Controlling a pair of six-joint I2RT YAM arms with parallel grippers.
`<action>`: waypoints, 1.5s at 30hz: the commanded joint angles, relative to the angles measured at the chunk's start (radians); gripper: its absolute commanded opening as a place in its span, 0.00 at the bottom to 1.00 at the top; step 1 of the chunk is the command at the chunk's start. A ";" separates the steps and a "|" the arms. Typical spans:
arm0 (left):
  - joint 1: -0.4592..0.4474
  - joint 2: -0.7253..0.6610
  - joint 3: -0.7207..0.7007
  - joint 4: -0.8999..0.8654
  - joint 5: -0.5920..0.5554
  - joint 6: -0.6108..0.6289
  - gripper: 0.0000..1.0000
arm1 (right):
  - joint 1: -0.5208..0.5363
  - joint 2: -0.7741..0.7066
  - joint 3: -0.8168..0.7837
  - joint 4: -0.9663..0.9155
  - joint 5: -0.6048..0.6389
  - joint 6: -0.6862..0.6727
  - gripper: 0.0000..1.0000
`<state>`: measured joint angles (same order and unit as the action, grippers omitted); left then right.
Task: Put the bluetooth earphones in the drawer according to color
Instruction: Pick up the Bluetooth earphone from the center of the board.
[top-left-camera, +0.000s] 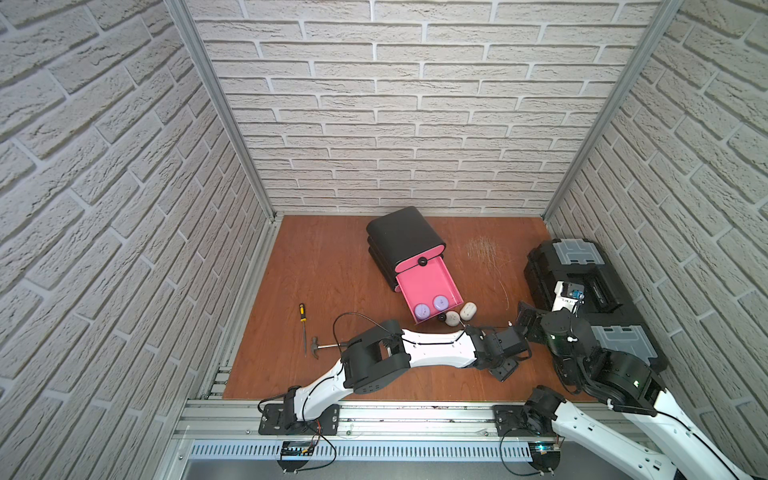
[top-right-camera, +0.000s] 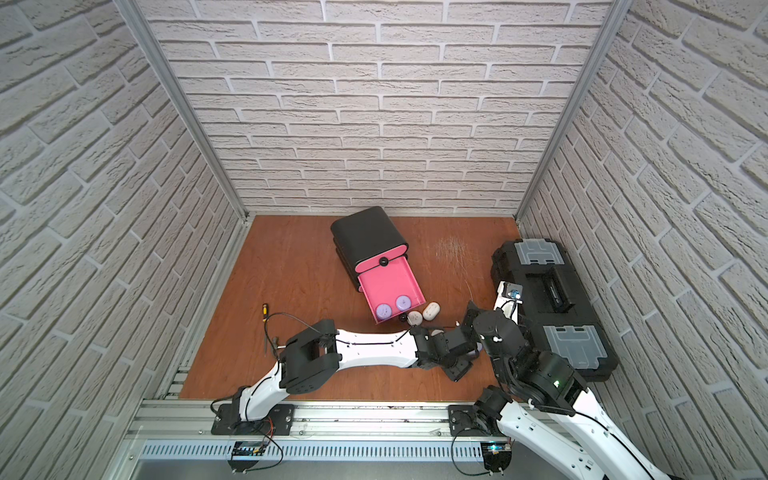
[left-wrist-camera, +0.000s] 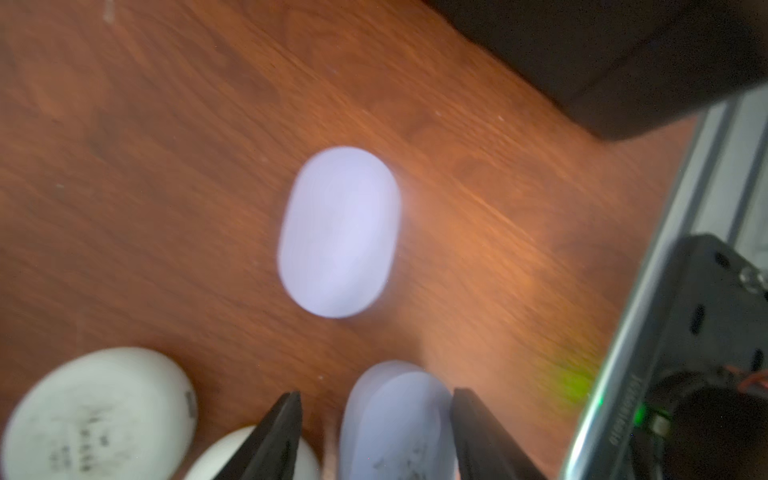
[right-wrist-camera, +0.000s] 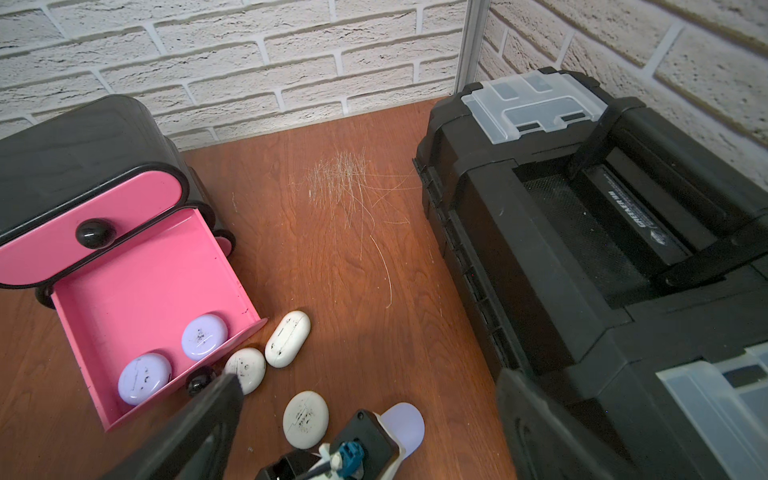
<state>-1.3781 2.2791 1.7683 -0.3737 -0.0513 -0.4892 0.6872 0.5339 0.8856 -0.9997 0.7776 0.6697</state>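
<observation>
Left gripper (left-wrist-camera: 376, 395) | jaws straddle lavender pebble-shaped plastic earphone case (left-wrist-camera: 395, 419) on wooden desk (left-wrist-camera: 124, 166), clamp unclear | likely light, stiff, slippery; pinch long sides mid-body | open pink plastic drawer (top-left-camera: 428, 282) nearby holds two lavender cases (top-left-camera: 439, 302)

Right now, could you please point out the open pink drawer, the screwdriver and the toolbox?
open pink drawer (right-wrist-camera: 145, 291): right wrist view, bare floor.
screwdriver (top-left-camera: 302, 311): in a top view, handle.
toolbox (right-wrist-camera: 540, 257): right wrist view, black lid.

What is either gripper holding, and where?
Right gripper: open, empty. Left gripper brackets a lavender earphone case by its sides; gap at one finger, grip unconfirmed.
</observation>
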 joint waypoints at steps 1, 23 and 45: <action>-0.010 -0.039 -0.029 -0.032 -0.002 0.018 0.62 | 0.001 -0.003 -0.010 0.003 0.004 -0.004 1.00; 0.002 0.034 -0.008 -0.043 -0.005 0.026 0.47 | 0.002 0.002 -0.015 0.011 0.001 -0.005 0.99; 0.067 -0.298 -0.293 0.034 -0.076 -0.010 0.29 | 0.002 -0.069 -0.023 -0.016 0.064 0.042 0.99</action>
<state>-1.3315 2.0388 1.5070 -0.3649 -0.0822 -0.4915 0.6872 0.4778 0.8749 -1.0176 0.8104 0.6941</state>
